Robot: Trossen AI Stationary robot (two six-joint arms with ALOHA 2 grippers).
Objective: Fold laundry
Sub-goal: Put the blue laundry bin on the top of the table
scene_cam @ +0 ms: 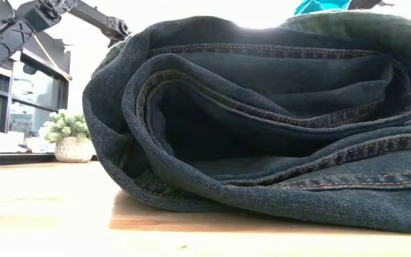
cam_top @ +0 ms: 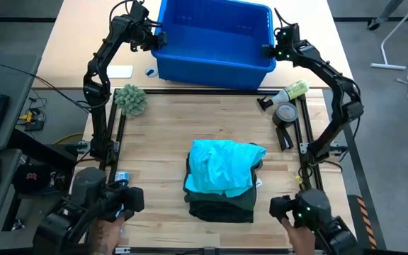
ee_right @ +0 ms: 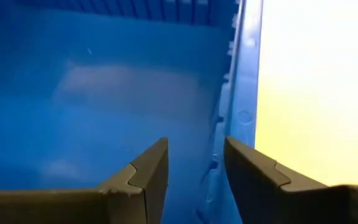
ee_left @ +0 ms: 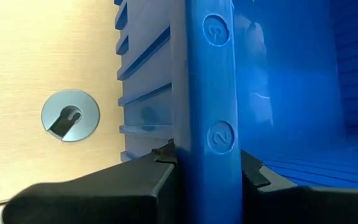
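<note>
Nearest the front edge of the worktop (cam_top: 154,134), midway between the two arms' bases, lies the laundry (cam_top: 222,180): a bright turquoise shirt (cam_top: 222,166) spread on top of a folded dark garment (cam_top: 222,205) whose rolled, stitched layers fill the low view. Farther back, near the left rail, sits a small green plant in a pale pot. At the far edge stands the blue bin (cam_top: 214,39), and both hands are up there, well apart from the clothes. The left hand (cam_top: 154,35) is clenched on the bin's left wall, one finger on each side. The right hand (cam_top: 273,51) sits at the bin's right wall with its fingers parted; whether they straddle that wall I cannot tell. The pile lies to the front and right of the left hand, and to the front and left of the right hand, about equally far from each.
</note>
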